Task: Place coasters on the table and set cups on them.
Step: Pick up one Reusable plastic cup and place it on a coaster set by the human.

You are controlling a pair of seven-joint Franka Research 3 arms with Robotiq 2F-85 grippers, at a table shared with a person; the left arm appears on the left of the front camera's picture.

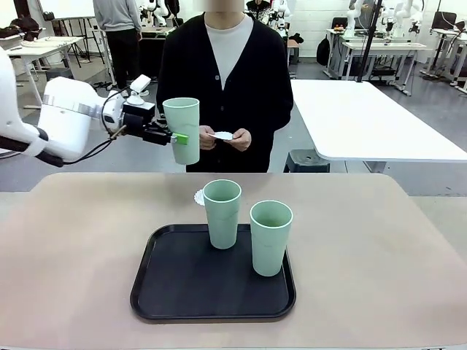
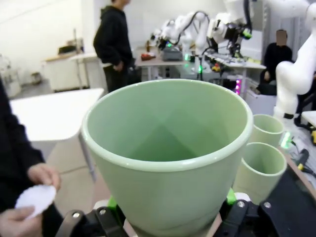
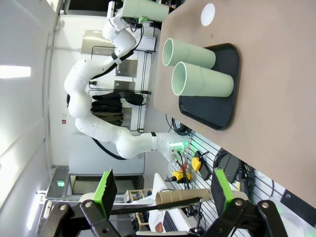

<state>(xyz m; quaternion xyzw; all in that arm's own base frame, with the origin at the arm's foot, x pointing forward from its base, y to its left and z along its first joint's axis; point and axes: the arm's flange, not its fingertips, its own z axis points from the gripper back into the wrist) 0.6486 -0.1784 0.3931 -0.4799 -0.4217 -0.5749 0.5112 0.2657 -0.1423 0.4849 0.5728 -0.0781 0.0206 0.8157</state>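
From the front, the left gripper [image 1: 178, 137] is clamped on a smooth, pale mint plastic cup [image 1: 182, 124]. Its green pads pinch the tapered wall and hold the cup upright in the air near the far edge of the matte tan table [image 1: 379, 248], just in front of the person [image 1: 226, 65]. The person's hands [image 1: 241, 140] pinch a thin white lacy coaster [image 1: 222, 135]. A second coaster [image 1: 198, 197] lies flat on the table just behind the tray [image 1: 168, 292], a black rectangle with rounded corners and a low rim, and is half hidden by a cup. The other two cups [image 1: 271, 237] stand upright on the tray, near each other but not touching. Through the left wrist camera, the held cup's round rolled rim and empty inside loom large, with a green pad pressed against each side of its wall and the scalloped disc in the person's fingers off to one side. Through the right wrist camera, the right gripper [image 3: 163, 190] hangs well away from the table with its fingers spread wide and nothing between them. Beyond it, rolled sideways, are the tray, the two cups and the disc on the tabletop.
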